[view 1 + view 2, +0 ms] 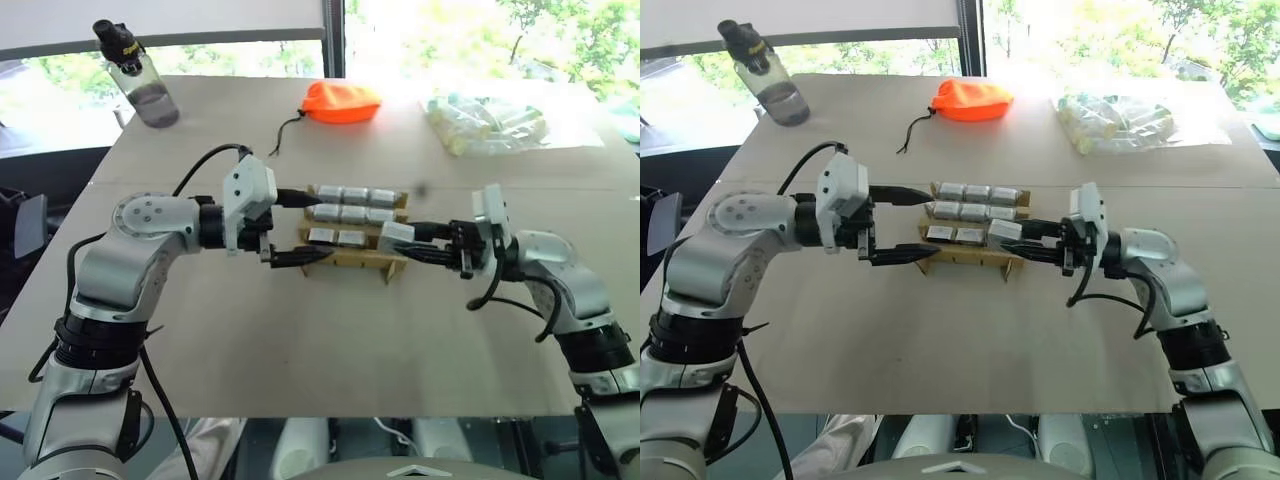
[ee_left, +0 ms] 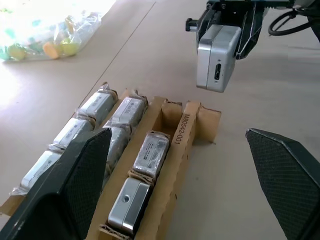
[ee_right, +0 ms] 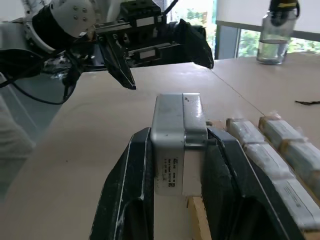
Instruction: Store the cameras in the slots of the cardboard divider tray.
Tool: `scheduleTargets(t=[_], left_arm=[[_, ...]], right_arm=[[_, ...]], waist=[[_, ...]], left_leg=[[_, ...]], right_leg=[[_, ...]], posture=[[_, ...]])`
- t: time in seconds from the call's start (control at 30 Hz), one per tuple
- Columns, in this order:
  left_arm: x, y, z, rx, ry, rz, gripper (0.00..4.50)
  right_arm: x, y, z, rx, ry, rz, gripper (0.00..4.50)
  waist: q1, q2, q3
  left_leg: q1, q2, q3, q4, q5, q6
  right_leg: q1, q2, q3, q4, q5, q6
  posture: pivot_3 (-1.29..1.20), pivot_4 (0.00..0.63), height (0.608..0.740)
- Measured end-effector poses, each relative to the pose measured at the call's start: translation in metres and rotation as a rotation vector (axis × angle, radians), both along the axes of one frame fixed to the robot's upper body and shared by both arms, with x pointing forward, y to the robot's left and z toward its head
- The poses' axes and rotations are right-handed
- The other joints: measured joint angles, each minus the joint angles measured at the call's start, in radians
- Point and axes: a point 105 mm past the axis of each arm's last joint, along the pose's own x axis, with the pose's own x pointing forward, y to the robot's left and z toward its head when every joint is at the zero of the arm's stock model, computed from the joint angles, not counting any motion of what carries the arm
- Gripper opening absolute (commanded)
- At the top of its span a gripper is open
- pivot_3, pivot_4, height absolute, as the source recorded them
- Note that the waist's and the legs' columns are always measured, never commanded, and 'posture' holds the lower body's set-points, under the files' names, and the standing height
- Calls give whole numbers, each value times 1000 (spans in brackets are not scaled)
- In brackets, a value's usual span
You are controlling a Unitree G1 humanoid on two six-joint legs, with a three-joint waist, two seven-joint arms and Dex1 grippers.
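Silver-grey camera [image 3: 178,135] clamped in our right fingers [image 3: 137,175] by its flat sides — rigid, smooth, likely slippery; left fingers [image 1: 297,227] spread wide beside the tray [image 2: 186,134].

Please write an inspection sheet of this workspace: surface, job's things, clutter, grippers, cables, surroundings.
Surface: tan table, bare near the front edge.
Job's things: cardboard divider tray mid-table; eight slots filled, the near-row slot at the robot's right end empty. One camera is held just above that end.
Clutter: orange pouch, water bottle and a clear bag of pale tubes at the far side.
Grippers: left gripper open wide beside the tray's left end, holding nothing; right gripper shut on the camera.
Cables: black cables loop along both arms; the pouch's black drawstring lies on the table.
Surroundings: windows with greenery behind the table.
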Motion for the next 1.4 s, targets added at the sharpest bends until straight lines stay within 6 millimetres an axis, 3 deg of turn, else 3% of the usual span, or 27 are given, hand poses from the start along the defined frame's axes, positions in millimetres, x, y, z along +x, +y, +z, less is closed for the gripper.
scheduleTargets(t=[0.2,0.37,0.6,0.67,0.7,0.87,1.4], left_arm=[[-2,9,-3,23,12,27,4500],[-4,19,-5,34,19,60,4500],[-9,17,-1,31,9,44,4500],[-9,18,0,28,10,50,4500],[-9,18,0,28,11,51,4500],[-8,19,0,31,16,61,4500],[-8,19,0,27,18,58,4500]], right_arm=[[27,16,-9,-50,11,15,734],[52,10,-26,-119,37,-35,734],[56,5,-37,-178,58,8,734],[55,4,-41,-184,78,19,1776],[54,3,-41,-184,78,25,1980],[54,2,-45,-190,79,29,4482],[57,5,-49,-177,15,7,4482]], waist=[[0,-1,0],[0,-1,1],[-5,-1,1],[-5,0,1],[-6,0,1],[-5,0,1],[-7,0,1]], left_leg=[[-1,0,0,0,0,0],[-1,-1,-1,0,0,0],[-1,0,-1,0,0,0],[-1,0,0,1,0,-1],[-1,0,0,1,0,-1],[-1,0,0,0,0,-1],[1,0,0,1,1,-1]], right_leg=[[0,0,-1,-1,0,0],[0,-1,-2,-2,0,0],[1,0,-2,-1,0,0],[0,0,-1,-1,0,0],[0,0,-1,-1,0,0],[0,0,-2,-1,0,0],[1,-1,0,2,0,0]], posture=[[0,150,726],[0,150,726],[0,150,726],[0,150,726],[0,150,726],[0,150,726],[0,150,726]])
